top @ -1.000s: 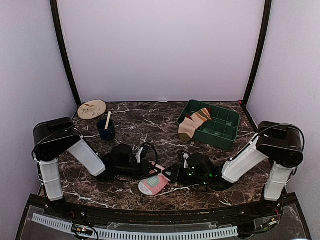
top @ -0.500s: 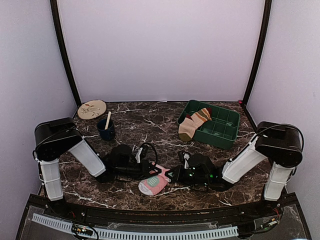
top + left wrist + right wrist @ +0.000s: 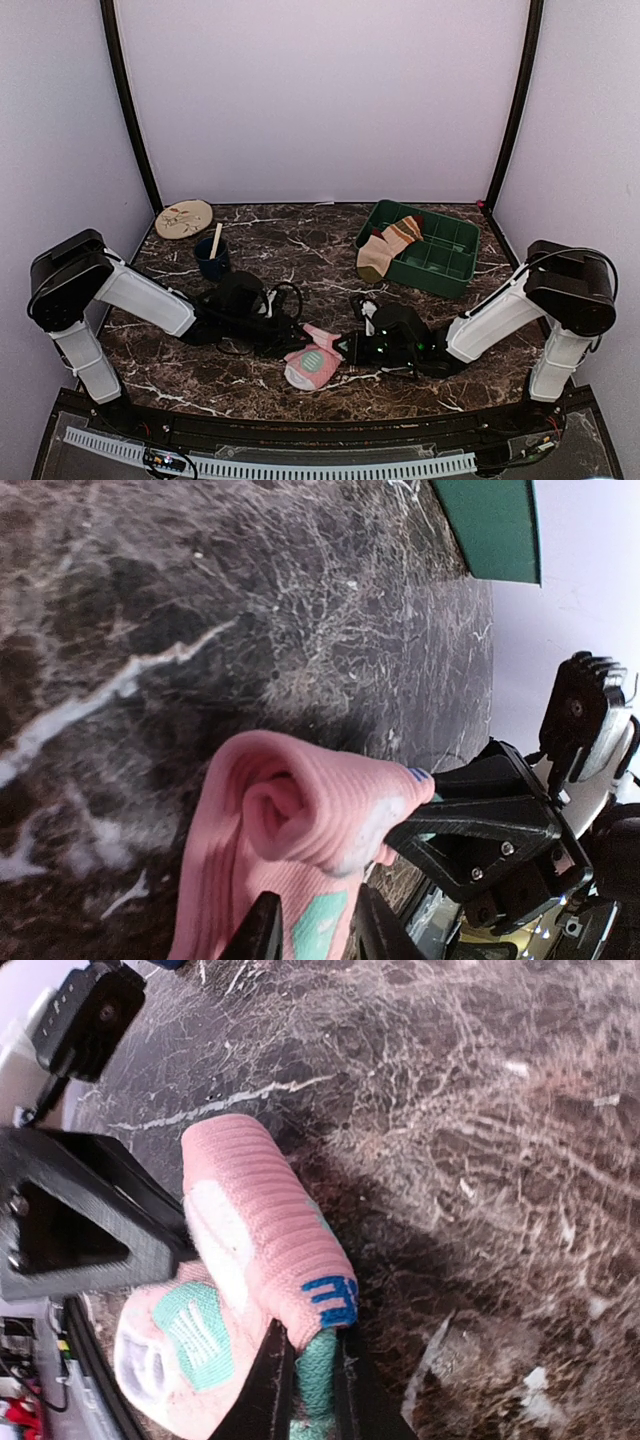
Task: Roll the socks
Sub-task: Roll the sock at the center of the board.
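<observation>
The pink sock (image 3: pixel 313 362) lies near the table's front edge, partly rolled, with its curled pink end (image 3: pixel 300 815) raised. My right gripper (image 3: pixel 308 1360) is shut on a mint-green part of the sock (image 3: pixel 320 1355), just under the roll, and it reaches in from the right (image 3: pixel 342 348). My left gripper (image 3: pixel 315 932) comes from the left (image 3: pixel 296 338). Its jaws stand apart with pink and mint fabric lying between them. The tan striped sock (image 3: pixel 388 248) hangs over the rim of the green tray (image 3: pixel 445 262).
A dark blue cup (image 3: pixel 212 260) holding a wooden stick stands at mid left. A round pale plate (image 3: pixel 184 218) lies in the back left corner. The green compartment tray sits at the back right. Walls close in the table on three sides.
My right gripper has closed on the sock's mint part. The left gripper's jaws have parted from their grip. The left arm's elbow has swung out to the left.
</observation>
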### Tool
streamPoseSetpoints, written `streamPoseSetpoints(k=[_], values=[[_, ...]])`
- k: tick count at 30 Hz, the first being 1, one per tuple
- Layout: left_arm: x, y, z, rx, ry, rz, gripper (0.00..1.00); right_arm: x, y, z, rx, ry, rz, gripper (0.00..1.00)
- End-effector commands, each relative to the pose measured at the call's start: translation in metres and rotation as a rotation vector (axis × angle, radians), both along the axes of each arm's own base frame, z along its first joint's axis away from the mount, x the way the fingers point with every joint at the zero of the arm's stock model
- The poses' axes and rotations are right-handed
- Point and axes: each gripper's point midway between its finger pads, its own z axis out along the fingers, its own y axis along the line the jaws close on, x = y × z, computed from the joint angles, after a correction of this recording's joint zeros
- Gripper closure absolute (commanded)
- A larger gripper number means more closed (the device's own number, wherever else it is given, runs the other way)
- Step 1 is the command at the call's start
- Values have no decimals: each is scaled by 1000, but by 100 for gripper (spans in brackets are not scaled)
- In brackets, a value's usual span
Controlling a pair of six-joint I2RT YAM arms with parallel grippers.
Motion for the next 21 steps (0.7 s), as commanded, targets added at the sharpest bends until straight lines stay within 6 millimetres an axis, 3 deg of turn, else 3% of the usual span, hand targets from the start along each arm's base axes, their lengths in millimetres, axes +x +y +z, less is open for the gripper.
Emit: streamPoseSetpoints(k=[1, 7, 15, 21], values=[[2, 21, 15, 43, 100, 75, 71, 10, 5, 15, -79, -146, 32, 100], [8, 17, 38, 38, 155, 105, 67, 6, 15, 20, -201, -298, 92, 100], [3, 8, 43, 15, 272, 110, 65, -16, 24, 20, -395, -513, 149, 100], [-5, 3, 45, 14, 346, 83, 65, -26, 19, 14, -545, -653, 134, 100]])
